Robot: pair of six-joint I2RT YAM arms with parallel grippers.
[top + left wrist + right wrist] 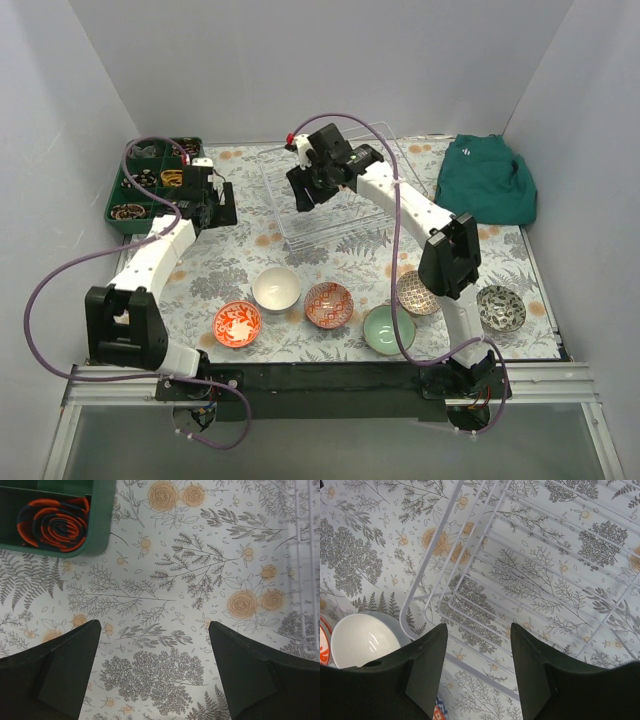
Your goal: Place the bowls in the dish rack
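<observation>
The wire dish rack stands at the back middle of the table with nothing in it. A row of bowls sits in front of it: orange-red patterned, plain white, red-white patterned, mint green, brown patterned and black-white patterned. My right gripper hangs open over the rack's left end; its wrist view shows the rack wires and the white bowl beyond its empty gripper. My left gripper is open over bare floral cloth, left of the rack.
A green compartmented tray with small items stands at the back left; its corner shows close to my left gripper. A crumpled green cloth lies at the back right. White walls close in the table.
</observation>
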